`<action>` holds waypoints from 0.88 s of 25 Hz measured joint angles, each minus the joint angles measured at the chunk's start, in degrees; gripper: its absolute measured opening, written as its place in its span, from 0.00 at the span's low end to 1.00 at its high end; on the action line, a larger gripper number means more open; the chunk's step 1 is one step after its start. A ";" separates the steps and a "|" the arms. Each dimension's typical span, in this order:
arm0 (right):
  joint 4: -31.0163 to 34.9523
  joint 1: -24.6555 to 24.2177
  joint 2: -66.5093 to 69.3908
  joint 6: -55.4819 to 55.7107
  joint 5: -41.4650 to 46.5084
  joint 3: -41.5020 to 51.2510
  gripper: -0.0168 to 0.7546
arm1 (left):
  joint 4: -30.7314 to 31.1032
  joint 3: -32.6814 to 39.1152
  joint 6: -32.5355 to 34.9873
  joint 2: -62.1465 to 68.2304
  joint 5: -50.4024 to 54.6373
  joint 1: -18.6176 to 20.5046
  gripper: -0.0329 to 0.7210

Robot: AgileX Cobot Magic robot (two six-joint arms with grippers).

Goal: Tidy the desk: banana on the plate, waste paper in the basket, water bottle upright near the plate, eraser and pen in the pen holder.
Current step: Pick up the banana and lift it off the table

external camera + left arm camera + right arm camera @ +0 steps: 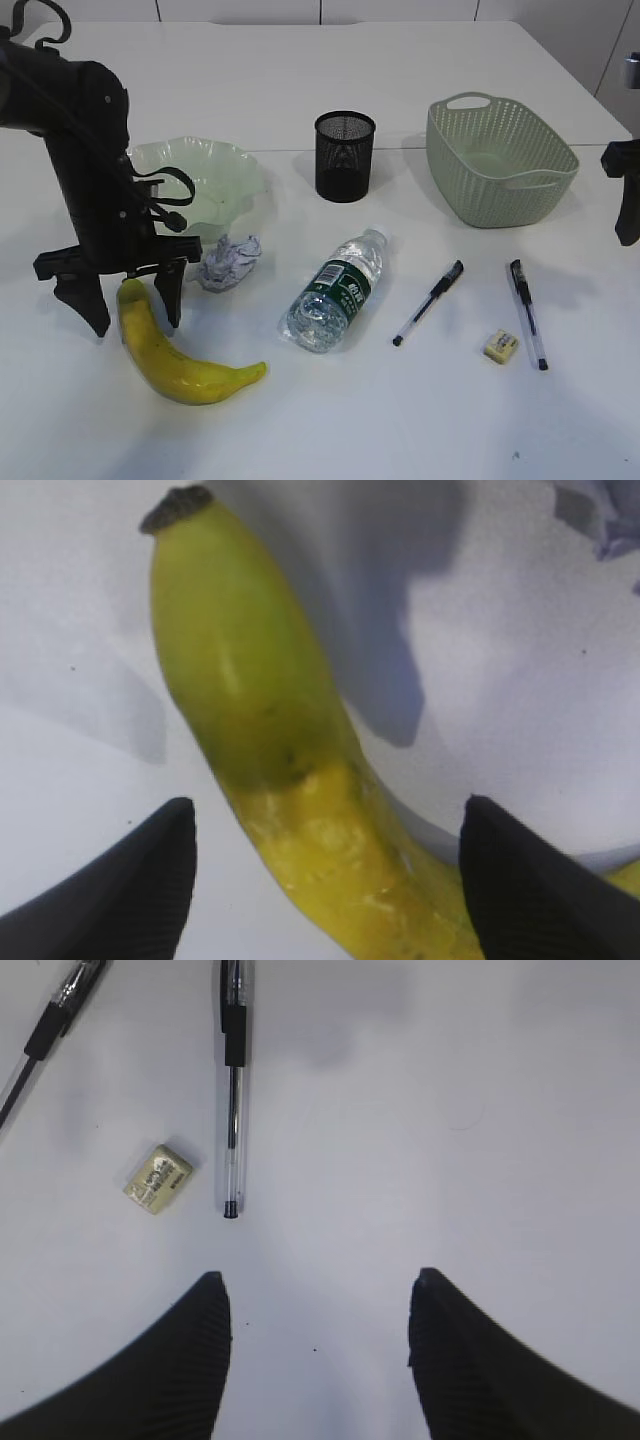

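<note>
A yellow banana [180, 355] lies at the front left; its blossom end sits between the open fingers of my left gripper [137, 305], which straddles it without touching [300, 810]. Behind is a pale green wavy plate [235, 175]. Crumpled waste paper [229, 262] lies beside the plate. A water bottle [335, 292] lies on its side. Two pens [430, 300] [527, 310] and an eraser [500, 346] lie at the right, also in the right wrist view [232, 1080] [158, 1178]. My right gripper [318, 1310] is open and empty, at the exterior view's right edge [628, 215].
A black mesh pen holder [345, 155] stands at the back centre. A green woven basket [500, 160] stands at the back right. The table top is white.
</note>
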 joint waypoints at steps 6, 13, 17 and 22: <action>0.00 0.00 0.00 0.00 0.00 0.00 0.58 | 0.00 -0.03 0.23 0.86 0.00 0.00 0.81; 0.00 0.00 0.00 0.00 0.00 0.00 0.58 | 0.00 -0.12 0.55 0.86 -0.11 0.00 0.75; 0.00 0.00 0.00 0.00 0.00 0.00 0.58 | 0.00 -0.12 0.68 1.32 -0.11 0.00 0.71; 0.00 0.00 0.00 0.00 0.00 0.00 0.58 | 0.00 -0.12 0.93 2.67 0.32 0.00 0.70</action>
